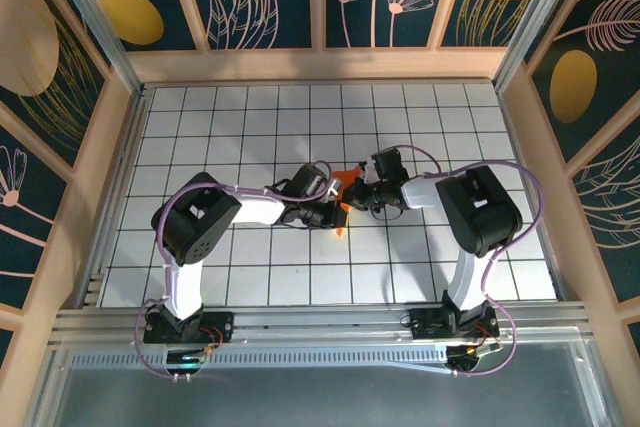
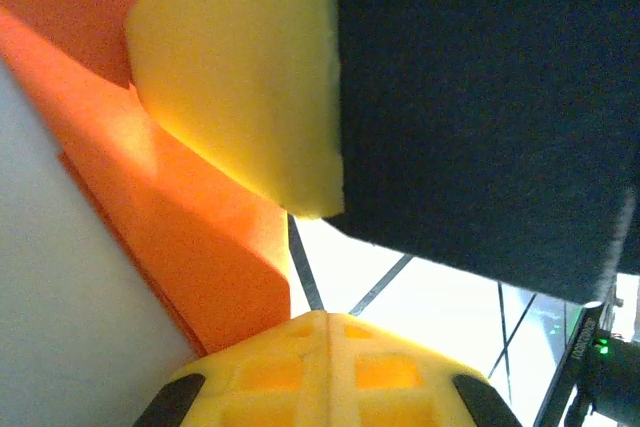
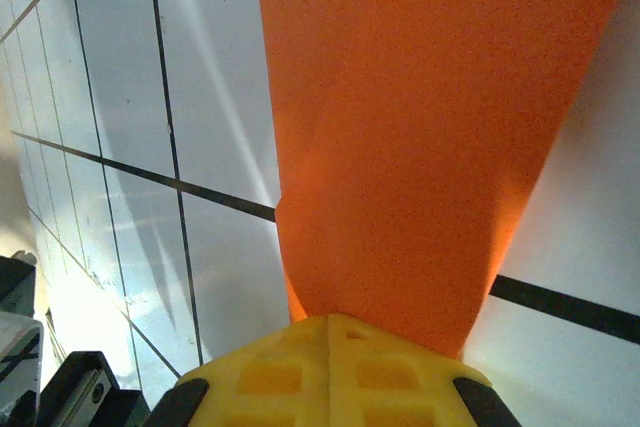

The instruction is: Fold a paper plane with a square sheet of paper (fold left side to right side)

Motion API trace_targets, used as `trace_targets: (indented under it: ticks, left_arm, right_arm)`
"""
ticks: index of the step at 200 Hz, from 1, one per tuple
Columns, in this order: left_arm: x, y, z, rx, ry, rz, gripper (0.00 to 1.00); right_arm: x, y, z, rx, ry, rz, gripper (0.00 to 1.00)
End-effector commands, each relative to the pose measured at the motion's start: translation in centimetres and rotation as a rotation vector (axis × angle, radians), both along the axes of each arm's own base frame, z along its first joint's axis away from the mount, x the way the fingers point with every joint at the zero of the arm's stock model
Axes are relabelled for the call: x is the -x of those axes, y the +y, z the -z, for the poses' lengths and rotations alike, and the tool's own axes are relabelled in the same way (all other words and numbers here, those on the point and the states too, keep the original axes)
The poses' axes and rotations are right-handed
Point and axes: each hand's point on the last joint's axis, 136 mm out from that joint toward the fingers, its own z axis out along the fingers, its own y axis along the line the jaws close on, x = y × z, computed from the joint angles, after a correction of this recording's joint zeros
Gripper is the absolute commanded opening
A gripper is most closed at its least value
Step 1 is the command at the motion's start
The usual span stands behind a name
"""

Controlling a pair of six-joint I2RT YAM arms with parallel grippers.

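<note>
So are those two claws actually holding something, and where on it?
Both are shut on the orange paper: the right gripper on its narrower end, the left gripper on a side edge.

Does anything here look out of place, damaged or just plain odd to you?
Nothing looks torn or spilled. The one oddity is the orange paper. It is a creased wedge raised off the table rather than lying flat. It rises out of the closed right gripper, and the closed left gripper is right against it.
</note>
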Motion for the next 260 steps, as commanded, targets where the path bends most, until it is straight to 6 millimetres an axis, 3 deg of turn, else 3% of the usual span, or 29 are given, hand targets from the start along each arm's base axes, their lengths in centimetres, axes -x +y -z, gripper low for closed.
trace_targets:
  ticks: [1,10,46,117,174,198,244,260]
  left_arm:
    - [1.4,0.7,1.6,-0.069,0.024,0.039,0.05]
    - [2.4,1.3,2.5,-0.092,0.044,0.047,0.05]
    - [3.8,1.8,3.1,-0.112,0.056,0.065,0.06]
    - [6.0,2.1,2.4,-0.094,0.049,0.104,0.06]
    - [6.7,2.6,2.3,-0.102,0.050,0.100,0.06]
    - [6.2,2.1,0.8,-0.058,0.029,0.085,0.05]
    - [4.1,0.6,-4.3,0.101,-0.031,0.042,0.05]
    - [3.0,0.8,-4.7,0.105,-0.045,0.016,0.04]
  right_arm:
    - [2.9,-3.1,6.0,0.206,0.137,0.028,0.00]
    - [2.9,-3.1,6.0,0.207,0.136,0.027,0.00]
    - [2.9,-3.1,6.1,0.211,0.139,0.026,0.00]
    - [2.8,-3.1,6.1,0.214,0.139,0.026,0.00]
    - [2.7,-3.0,6.0,0.211,0.137,0.023,0.00]
    - [2.6,-2.9,5.8,0.205,0.131,0.023,0.00]
    - [2.4,-2.5,5.3,0.184,0.121,0.017,0.00]
    - [2.5,-2.2,5.0,0.160,0.120,0.018,0.00]
